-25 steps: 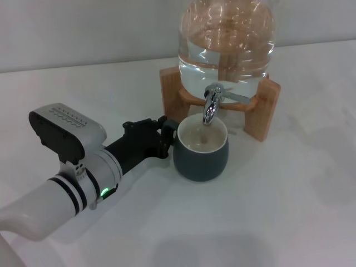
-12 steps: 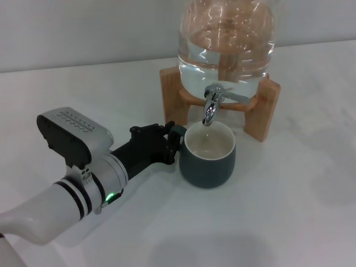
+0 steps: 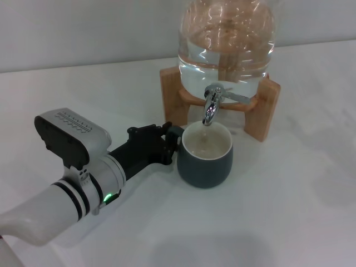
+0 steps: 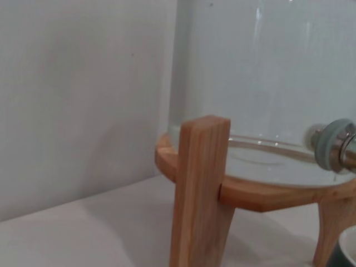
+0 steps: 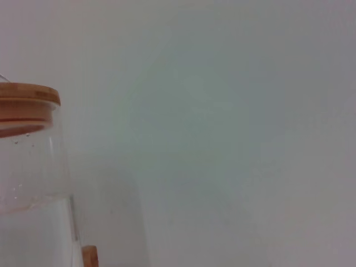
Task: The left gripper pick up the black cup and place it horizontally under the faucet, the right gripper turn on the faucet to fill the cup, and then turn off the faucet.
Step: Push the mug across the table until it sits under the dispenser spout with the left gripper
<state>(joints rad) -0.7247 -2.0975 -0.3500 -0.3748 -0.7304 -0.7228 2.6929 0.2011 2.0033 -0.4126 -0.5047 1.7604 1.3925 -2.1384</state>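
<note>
While the black cup (image 3: 204, 155) sits upright beneath the faucet (image 3: 211, 105), close to the bench's far edge, the left gripper (image 3: 167, 143) pinches its handle, bare bench spreading toward the near and right edges. Cup and gripper have nudged slightly leftward since a half-second ago.

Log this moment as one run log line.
left gripper: shut on black cup handle | cup: upright on table under faucet | faucet: no stream visible | right gripper: out of view

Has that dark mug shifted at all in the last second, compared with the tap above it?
Yes. The black cup, held at its handle by the left gripper, has slid slightly toward the robot's right and nearer the robot; the faucet now sits over its far rim.
</note>
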